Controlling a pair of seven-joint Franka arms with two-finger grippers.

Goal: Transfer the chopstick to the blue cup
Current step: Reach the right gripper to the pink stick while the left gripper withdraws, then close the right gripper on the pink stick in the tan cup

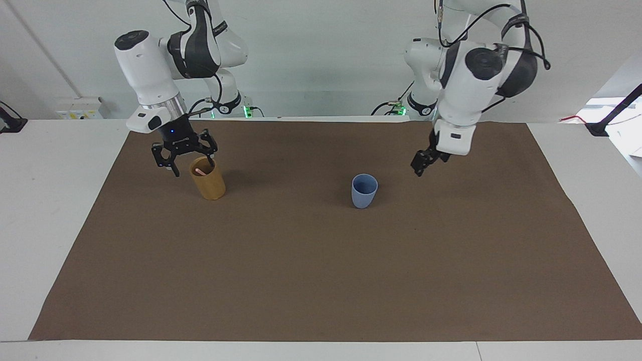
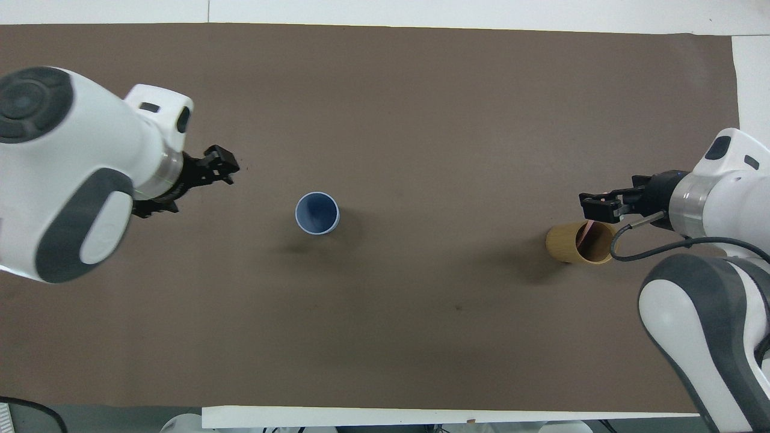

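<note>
Facing view shows a big brown mat (image 1: 321,260) covering most of the white table (image 1: 45,200), with loads of bare mat on the side away from the robots — only two cups sit on it, both in the strip nearer the robots. No writing I can read anywhere.

The blue cup (image 1: 363,190) stands upright near the middle, well apart from the tan cup (image 1: 207,178), which is toward the right arm's end. A pink chopstick (image 1: 200,172) leans inside the tan cup, its tip just showing at the rim.

The right gripper (image 1: 188,161) hangs right over the tan cup's rim with its fingers spread wide, the chopstick's top just under it; whether anything touches I can't tell. In the overhead view that gripper (image 2: 598,207) covers the top of the stick.

The left gripper (image 1: 420,164) is up over bare mat toward the left arm's end, off to the side of the blue cup — fingers look wide open, nothing in them.
</note>
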